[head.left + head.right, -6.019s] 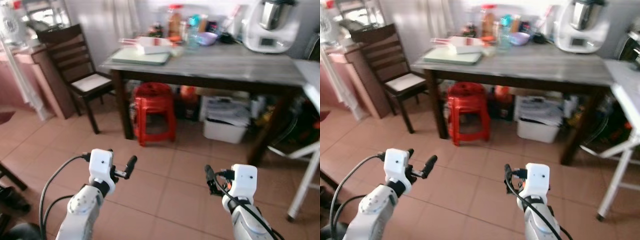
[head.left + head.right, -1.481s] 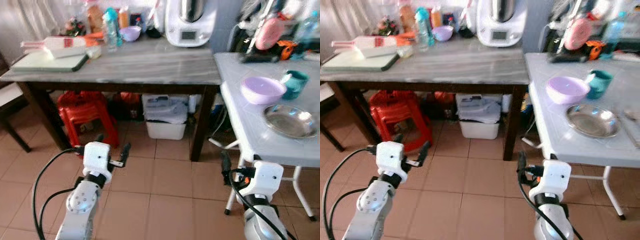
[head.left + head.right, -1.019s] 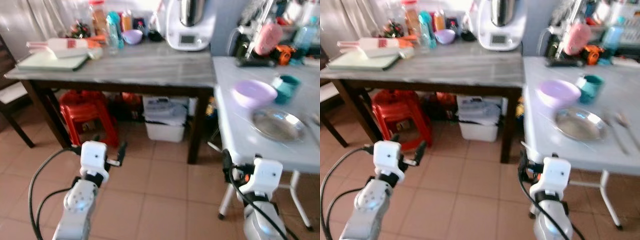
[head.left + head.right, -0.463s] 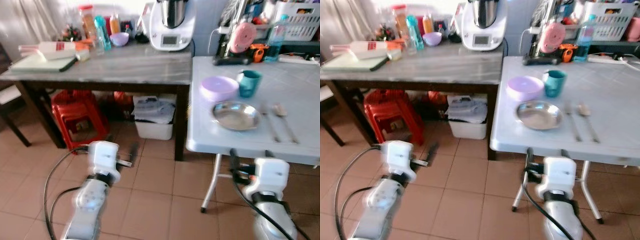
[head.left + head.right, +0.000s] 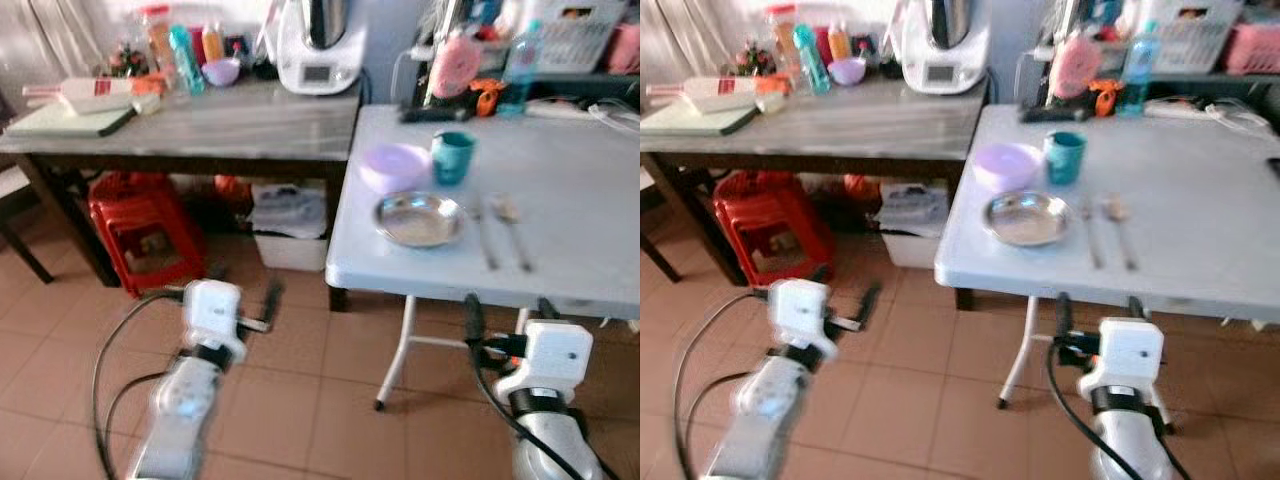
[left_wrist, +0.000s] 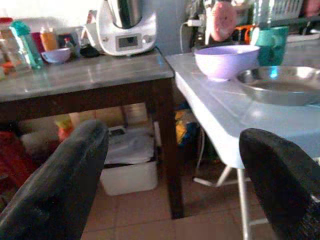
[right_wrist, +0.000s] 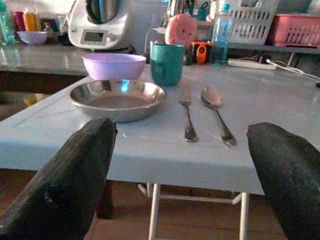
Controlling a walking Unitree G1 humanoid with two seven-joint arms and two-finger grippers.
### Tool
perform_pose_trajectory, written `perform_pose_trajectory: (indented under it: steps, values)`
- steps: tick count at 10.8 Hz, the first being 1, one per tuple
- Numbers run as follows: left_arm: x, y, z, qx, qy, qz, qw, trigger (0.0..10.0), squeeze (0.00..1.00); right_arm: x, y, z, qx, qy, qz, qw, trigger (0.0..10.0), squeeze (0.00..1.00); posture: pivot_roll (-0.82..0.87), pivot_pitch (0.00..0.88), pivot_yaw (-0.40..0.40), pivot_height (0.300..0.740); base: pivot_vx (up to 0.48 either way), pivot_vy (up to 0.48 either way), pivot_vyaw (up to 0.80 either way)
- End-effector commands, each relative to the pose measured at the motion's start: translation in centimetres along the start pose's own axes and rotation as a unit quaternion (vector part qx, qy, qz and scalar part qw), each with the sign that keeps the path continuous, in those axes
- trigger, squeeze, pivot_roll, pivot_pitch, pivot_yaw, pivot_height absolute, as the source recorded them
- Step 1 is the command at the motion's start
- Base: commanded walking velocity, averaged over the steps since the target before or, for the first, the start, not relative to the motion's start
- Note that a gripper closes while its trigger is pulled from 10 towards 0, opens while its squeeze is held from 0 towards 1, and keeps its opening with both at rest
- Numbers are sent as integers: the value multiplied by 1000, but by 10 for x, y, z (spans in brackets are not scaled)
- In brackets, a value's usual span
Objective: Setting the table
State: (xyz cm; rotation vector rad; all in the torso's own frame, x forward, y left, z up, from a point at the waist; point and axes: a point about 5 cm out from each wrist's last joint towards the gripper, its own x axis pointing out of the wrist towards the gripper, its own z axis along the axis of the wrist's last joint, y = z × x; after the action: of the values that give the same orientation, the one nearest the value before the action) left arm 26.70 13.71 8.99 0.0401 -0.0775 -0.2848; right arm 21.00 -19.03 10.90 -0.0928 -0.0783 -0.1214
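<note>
On the white folding table (image 5: 590, 170) lie a steel plate (image 5: 418, 219), a purple bowl (image 5: 392, 165) and a teal cup (image 5: 453, 157) behind it. A fork (image 5: 483, 240) and a spoon (image 5: 512, 225) lie to the plate's right. My right gripper (image 5: 508, 311) is open and empty, held low just before the table's front edge, with plate (image 7: 117, 97), fork (image 7: 187, 117) and spoon (image 7: 216, 109) ahead of it. My left gripper (image 5: 235, 297) is open and empty above the tiled floor, left of the table's corner.
A dark wooden table (image 5: 240, 115) adjoins on the left, carrying a kitchen machine (image 5: 317, 45), bottles and a cutting board (image 5: 65, 118). Under it stand a red stool (image 5: 140, 225) and a white bin (image 5: 290, 235). The folding table's leg (image 5: 400, 345) is near my right arm.
The camera has shifted, so the white table and its setting now sit nearer the middle of the view. Both grippers stay open and low.
</note>
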Motion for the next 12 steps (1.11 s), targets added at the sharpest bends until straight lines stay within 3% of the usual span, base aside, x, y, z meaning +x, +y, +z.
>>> perform_pose_trajectory:
  steps: [1, 5, 6, 12]
  values:
    - [-2, 9, 1, -5, 0, 7, 1000, 10000, 0, 2, 7, 5, 8, -10, 13, 1000, 10000, 0, 3, 0, 48, 740, 0, 0, 0]
    - [-3, 1, 3, -38, -7, -36, 999, 10000, 0, 0, 8, 4, 24, -2, 19, 1000, 10000, 0, -4, 0, 48, 740, 157, 0, 0]
    - [-4, -2, 3, -40, -4, -42, 998, 10000, 0, 0, 8, 4, 26, -1, 20, 999, 10000, 0, -8, 0, 50, 740, 480, 0, -756]
    - [-6, -7, 2, -47, -2, -62, 997, 10000, 0, 1, 13, 6, 27, -5, 32, 999, 10000, 0, -6, 0, 51, 740, 480, 0, 0]
